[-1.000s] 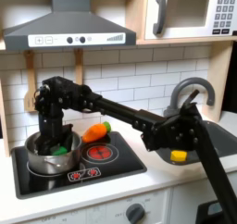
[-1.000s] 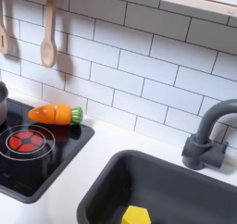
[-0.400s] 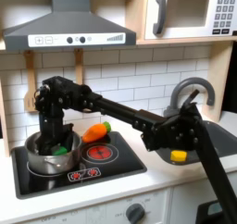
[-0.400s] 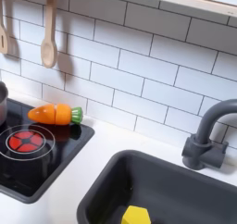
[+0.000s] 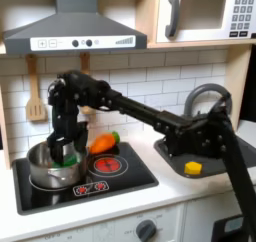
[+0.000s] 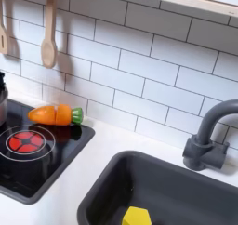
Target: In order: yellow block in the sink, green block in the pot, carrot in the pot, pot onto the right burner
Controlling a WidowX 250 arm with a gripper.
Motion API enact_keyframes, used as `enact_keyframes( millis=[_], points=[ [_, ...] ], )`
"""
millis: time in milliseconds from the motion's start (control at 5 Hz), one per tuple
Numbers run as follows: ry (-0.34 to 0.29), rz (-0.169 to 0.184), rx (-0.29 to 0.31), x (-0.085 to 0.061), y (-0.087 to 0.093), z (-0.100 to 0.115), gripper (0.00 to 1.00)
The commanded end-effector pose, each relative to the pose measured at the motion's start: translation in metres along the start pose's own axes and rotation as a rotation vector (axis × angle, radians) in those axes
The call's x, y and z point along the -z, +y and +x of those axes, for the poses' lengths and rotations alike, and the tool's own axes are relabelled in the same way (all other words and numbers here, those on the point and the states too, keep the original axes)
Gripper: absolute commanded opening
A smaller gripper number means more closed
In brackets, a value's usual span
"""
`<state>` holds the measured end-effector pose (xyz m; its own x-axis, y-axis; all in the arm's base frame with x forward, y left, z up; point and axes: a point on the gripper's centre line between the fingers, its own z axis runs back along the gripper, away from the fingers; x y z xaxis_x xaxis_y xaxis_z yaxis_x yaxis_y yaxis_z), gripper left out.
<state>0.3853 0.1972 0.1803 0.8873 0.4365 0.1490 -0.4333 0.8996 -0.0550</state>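
Since the earlier frames the arm has moved only a little, and the gripper (image 5: 68, 146) still reaches down into the pot (image 5: 47, 166). Its fingers are dark against the dark arm and small in the first exterior view, so I cannot tell whether they are parted or closed, though a patch of green shows right at the tips. That green is probably the green block (image 5: 68, 158), at or just inside the rim of the pot; whether it rests on the bottom or is held I cannot say.

The yellow block (image 6: 137, 217) lies in the sink (image 6: 112, 178) in both exterior views, near the front of the basin and well apart from the faucet (image 6: 206, 136), so the first step looks finished. The second step seems done or nearly so. The carrot (image 6: 53, 114) lies on its side at the back edge of the stove, just behind the right burner (image 6: 25, 142), untouched. What is left, as I judge it: get the carrot into the pot, then slide the pot from the left burner across to the right one
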Motion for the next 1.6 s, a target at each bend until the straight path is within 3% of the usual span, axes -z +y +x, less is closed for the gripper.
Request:
enact_keyframes(
  millis=[0,400,600,800,1000,1400],
  points=[
    [-0.025,-0.008,-0.001,-0.009,-0.003,-0.001,1.00],
    [-0.071,-0.011,0.008,-0.028,-0.007,-0.003,1.00],
    [-0.054,-0.009,0.053,-0.025,-0.014,-0.009,1.00],
    [-0.056,0.001,0.134,-0.031,-0.026,-0.016,1.00],
    [-0.028,-0.021,0.162,-0.021,-0.040,-0.025,1.00],
    [-0.029,-0.020,0.204,-0.022,-0.051,-0.033,1.00]
  ],
)
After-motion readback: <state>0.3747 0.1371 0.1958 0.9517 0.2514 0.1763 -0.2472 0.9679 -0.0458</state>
